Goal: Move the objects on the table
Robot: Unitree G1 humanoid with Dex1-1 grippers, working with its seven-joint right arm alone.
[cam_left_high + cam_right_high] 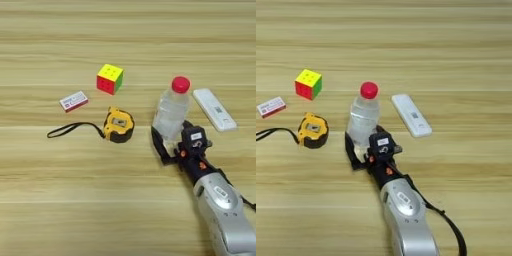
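Note:
A clear water bottle (172,111) with a red cap stands upright on the table (125,200), right of centre. My right gripper (170,134) comes in from the lower right, and its black fingers (158,146) are open around the bottle's lower part on both sides. The bottle's base is hidden behind the gripper. A yellow-black tape measure (118,125) lies to the left of the bottle, its black strap (70,130) trailing further left. Just right of the bottle, a slim white remote (214,109) lies at an angle.
A multicoloured puzzle cube (110,78) sits behind the tape measure. A small red-white box (74,100) lies to the cube's lower left. My silver forearm (225,210) fills the lower right corner.

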